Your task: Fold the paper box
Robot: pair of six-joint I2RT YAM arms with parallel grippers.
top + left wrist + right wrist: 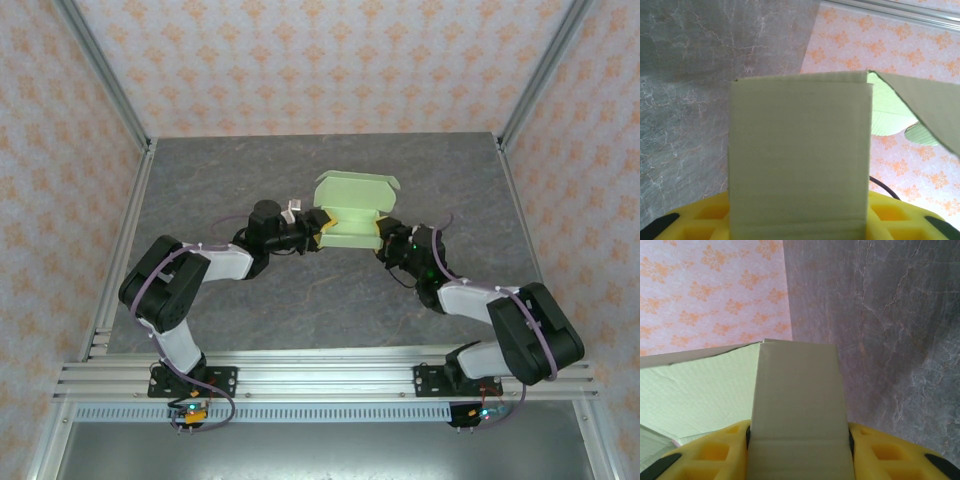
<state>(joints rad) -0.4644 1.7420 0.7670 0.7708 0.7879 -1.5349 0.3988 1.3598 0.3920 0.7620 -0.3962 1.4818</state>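
Yellow fingers (715, 455) of your right gripper (379, 233) clamp one paper box (352, 196) flap. Your left gripper (321, 228) clamps the opposite end.

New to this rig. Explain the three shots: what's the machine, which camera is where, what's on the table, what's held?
Two robot arms are bolted at the near edge of a grey marble-look table. The top view looks down from behind them. The other two come from a camera on each wrist, looking out past its yellow fingers. Between the arms is a pale yellow-green thin card paper box, partly folded, lid flap raised. The left gripper and right gripper each pinch one end flap.
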